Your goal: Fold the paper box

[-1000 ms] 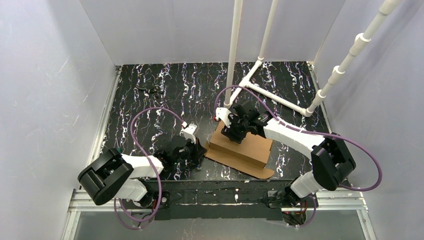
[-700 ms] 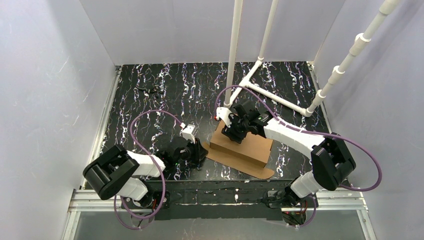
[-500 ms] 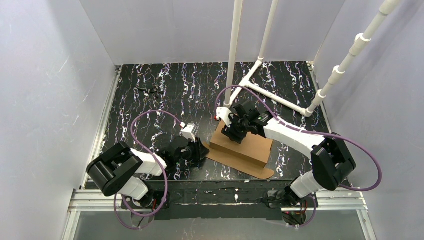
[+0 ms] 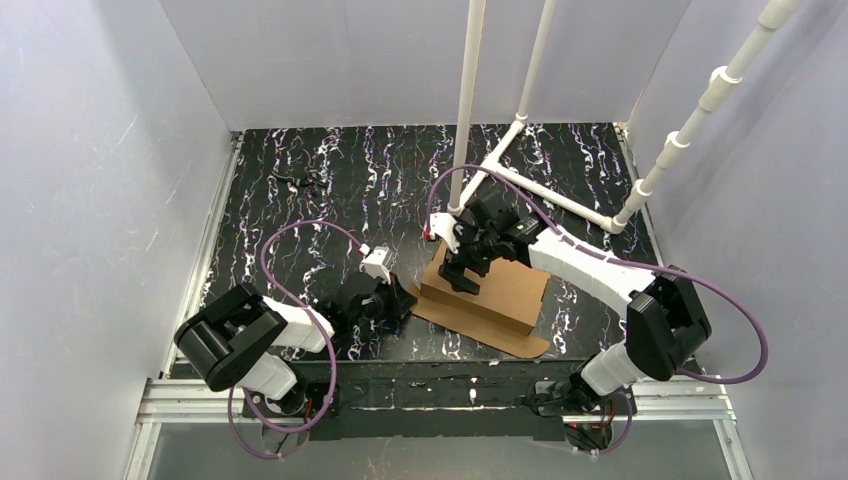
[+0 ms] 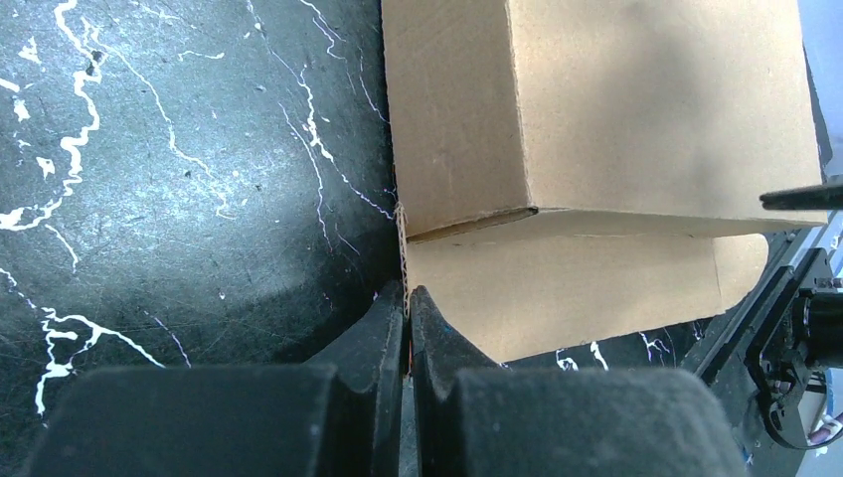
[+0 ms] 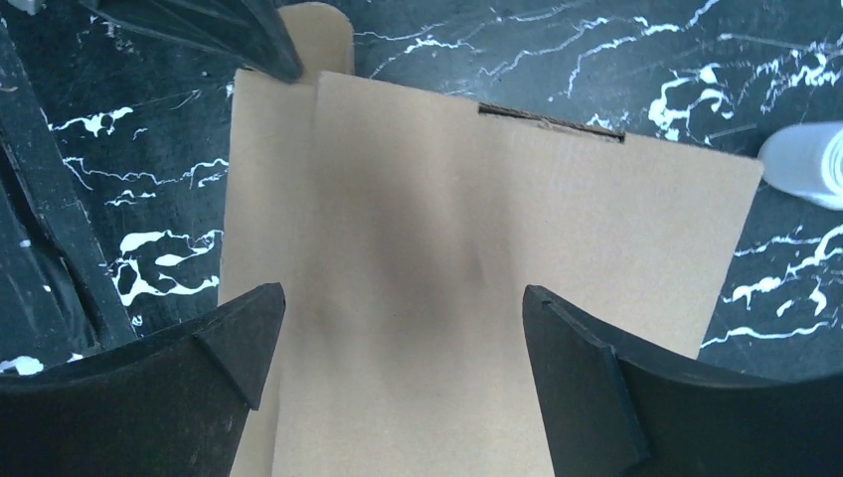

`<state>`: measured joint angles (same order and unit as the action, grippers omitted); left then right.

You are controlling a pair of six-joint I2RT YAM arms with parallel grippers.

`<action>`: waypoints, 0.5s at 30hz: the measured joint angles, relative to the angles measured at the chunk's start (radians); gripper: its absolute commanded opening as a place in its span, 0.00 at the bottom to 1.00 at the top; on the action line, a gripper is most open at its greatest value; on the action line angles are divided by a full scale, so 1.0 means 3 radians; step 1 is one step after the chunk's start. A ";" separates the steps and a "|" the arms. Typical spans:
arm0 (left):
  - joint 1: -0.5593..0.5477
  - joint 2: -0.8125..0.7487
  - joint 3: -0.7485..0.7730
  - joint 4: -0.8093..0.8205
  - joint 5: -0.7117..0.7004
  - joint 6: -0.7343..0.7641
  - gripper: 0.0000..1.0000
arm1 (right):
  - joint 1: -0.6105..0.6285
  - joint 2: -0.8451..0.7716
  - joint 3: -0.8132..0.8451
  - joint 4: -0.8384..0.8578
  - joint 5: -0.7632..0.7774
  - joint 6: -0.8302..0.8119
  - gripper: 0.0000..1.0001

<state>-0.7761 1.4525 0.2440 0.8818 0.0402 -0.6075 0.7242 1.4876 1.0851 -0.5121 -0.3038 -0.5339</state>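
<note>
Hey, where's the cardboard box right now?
In the top view the cardboard box lies near the front of the table, right of centre; the left gripper pinches its left edge, the right gripper hovers above.

left tool pinched closed, right tool spread

The paper box is plain brown cardboard, matt and faintly fibrous, with corrugation showing at its cut edge. My left fingers look like grainy matt black plastic. The table is dark, white-veined, dully shiny. The pipes are smooth white plastic.
</note>
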 measured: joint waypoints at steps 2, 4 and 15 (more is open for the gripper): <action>0.0000 0.0011 0.0000 0.0008 0.0005 -0.0017 0.00 | 0.0055 0.0000 0.0018 -0.0022 0.0025 -0.0099 0.98; 0.0000 0.0029 0.0000 0.0019 0.0005 -0.0037 0.00 | 0.0160 -0.0005 -0.0043 0.0005 0.0163 -0.0196 0.98; -0.0001 0.0104 0.0000 0.0154 0.0042 -0.0182 0.00 | 0.0571 -0.0326 -0.0941 0.0707 0.1464 -0.0530 0.95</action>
<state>-0.7765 1.4837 0.2440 0.9279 0.0528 -0.6621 0.8955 1.3899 0.8028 -0.3000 0.1352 -0.6930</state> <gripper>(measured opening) 0.014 0.982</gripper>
